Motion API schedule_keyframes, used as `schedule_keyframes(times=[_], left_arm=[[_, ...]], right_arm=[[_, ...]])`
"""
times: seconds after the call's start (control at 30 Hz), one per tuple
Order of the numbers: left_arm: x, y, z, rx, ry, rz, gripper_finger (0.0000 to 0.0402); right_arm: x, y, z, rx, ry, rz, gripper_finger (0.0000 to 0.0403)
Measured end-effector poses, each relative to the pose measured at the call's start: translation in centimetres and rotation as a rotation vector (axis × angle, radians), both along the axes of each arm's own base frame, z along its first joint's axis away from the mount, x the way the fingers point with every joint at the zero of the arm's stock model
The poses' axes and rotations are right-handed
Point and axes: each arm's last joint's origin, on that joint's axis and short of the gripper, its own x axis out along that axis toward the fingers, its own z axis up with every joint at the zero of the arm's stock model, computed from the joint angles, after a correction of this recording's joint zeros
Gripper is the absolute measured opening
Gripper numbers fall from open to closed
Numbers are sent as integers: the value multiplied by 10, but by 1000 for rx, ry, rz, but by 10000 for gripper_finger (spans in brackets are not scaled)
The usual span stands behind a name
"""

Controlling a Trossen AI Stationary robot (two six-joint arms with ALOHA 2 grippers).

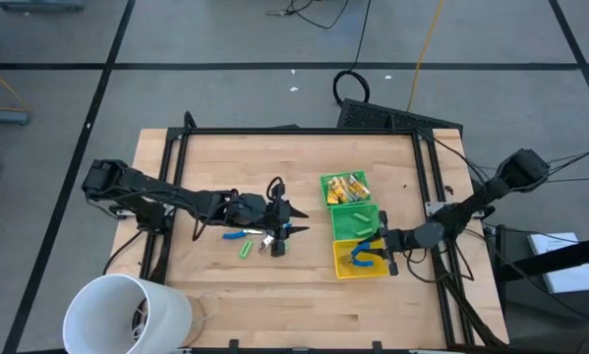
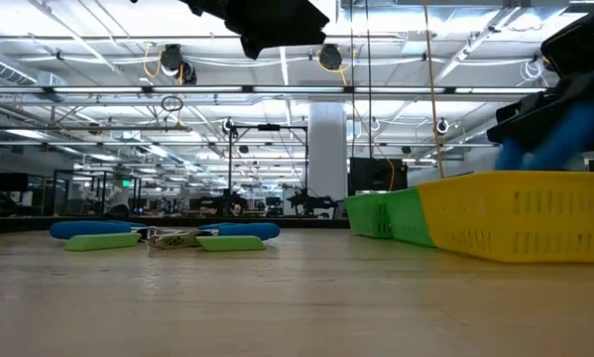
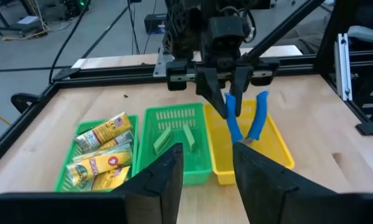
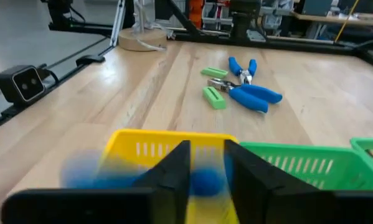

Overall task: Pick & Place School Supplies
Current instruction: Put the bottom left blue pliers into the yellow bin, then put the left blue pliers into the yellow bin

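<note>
My right gripper [image 3: 233,93] hangs over the yellow bin [image 3: 279,149], opening to let go of blue-handled pliers [image 3: 243,127]. The green middle bin [image 3: 174,118] holds short green pieces [image 3: 167,138]. The far green bin [image 1: 345,187] holds yellow-tan wrapped blocks [image 3: 102,158]. More blue pliers [image 4: 248,93] and green pieces [image 4: 214,98] lie flat on the table to the left of the bins. My left gripper [image 1: 296,232] hovers open beside them, pointing at the bins and touching nothing. My right gripper is letting go of one blue handle [image 3: 231,107] of the pliers near its free end, fingers nearly level. The pliers hang below the fingers, metal head [image 3: 242,142] lowest, over the yellow bin, the other handle [image 3: 259,115] splayed free. In the right wrist view they show only as a blue blur.
A large white cup [image 1: 127,315] stands at the table's near left corner. The three bins sit in a row right of the table's middle. A black frame [image 1: 294,130] runs along the table's edges. Bare wood lies near and far of the loose items.
</note>
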Motion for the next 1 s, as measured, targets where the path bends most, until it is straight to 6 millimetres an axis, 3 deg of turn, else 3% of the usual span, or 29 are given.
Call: schedule_keyframes(times=[0.27,0.53,0.8,1.0], left_arm=[[0,0,-1,0,7,-1,143],[-2,-3,-5,4,55,-10,163],[-22,-1,-35,-86,416,110,164],[-41,1,-57,-182,675,299,140]], right_arm=[[0,0,3,30,-13,-1,170],[-2,-1,28,58,-221,10,186],[-9,-6,56,70,-466,-4,178],[-7,-4,49,81,-388,6,179]])
